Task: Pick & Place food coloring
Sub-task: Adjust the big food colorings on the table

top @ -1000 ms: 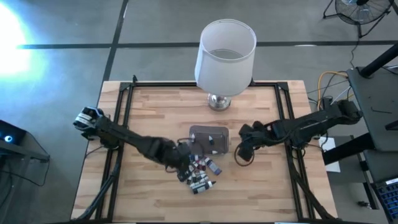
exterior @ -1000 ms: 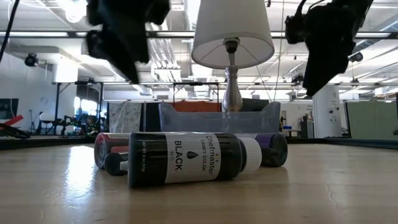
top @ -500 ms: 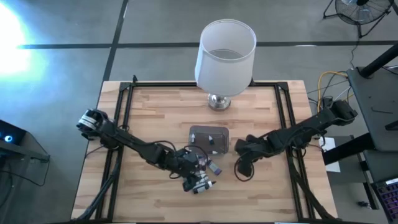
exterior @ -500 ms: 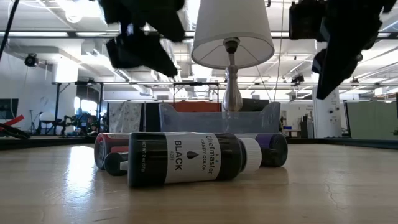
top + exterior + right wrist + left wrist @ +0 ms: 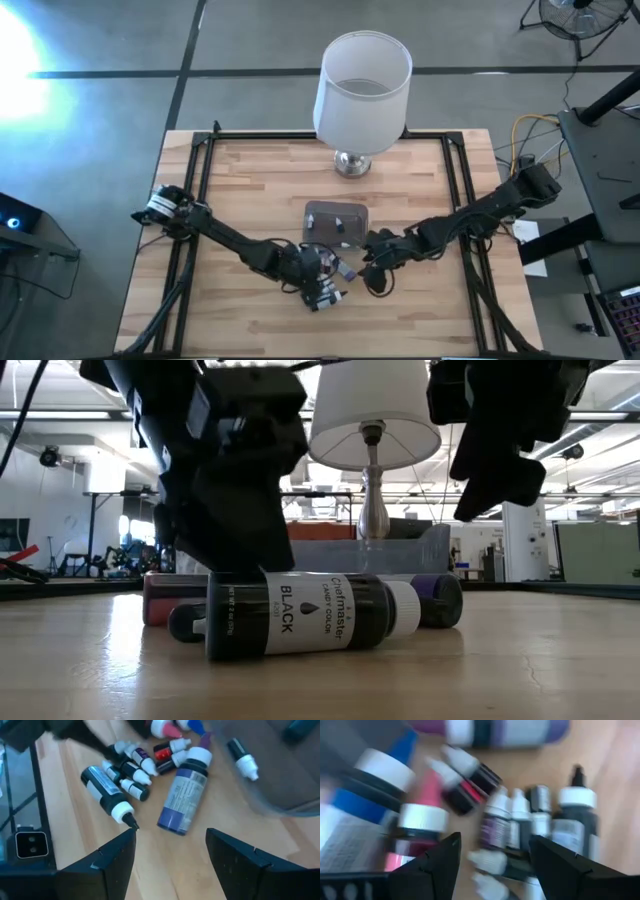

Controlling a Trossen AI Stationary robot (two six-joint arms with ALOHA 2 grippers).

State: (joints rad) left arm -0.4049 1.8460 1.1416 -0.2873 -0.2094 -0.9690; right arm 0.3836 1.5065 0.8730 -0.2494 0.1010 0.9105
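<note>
The food coloring (image 5: 327,283) is a pile of small bottles lying on their sides near the table's middle front. It includes a black bottle (image 5: 300,616) and a purple one (image 5: 184,803). My left gripper (image 5: 495,865) is open and hangs low over the pile's small bottles (image 5: 512,820), slanting down; in the low view it (image 5: 235,555) reaches the pile's top. My right gripper (image 5: 170,865) is open and empty, in the air just right of the pile (image 5: 373,276). A grey translucent tub (image 5: 335,222) stands behind the pile with a few small bottles (image 5: 242,757) inside. My left gripper comes at the pile of bottles from above, slanting down, with its fingers standing apart over the small bottles. I cannot tell whether a fingertip touches a bottle.
A lamp (image 5: 362,88) with a white shade stands on its chrome foot at the table's far middle. Black frame rails (image 5: 195,200) run along the table's left and right sides. Bare wood (image 5: 250,170) lies left and right of the pile.
My left gripper has come down onto the pile and moved a little toward the table's right. My right gripper has gone toward the table's left and near edge, closer to the pile, has sunk a little and tipped further down. Both have stayed open.
</note>
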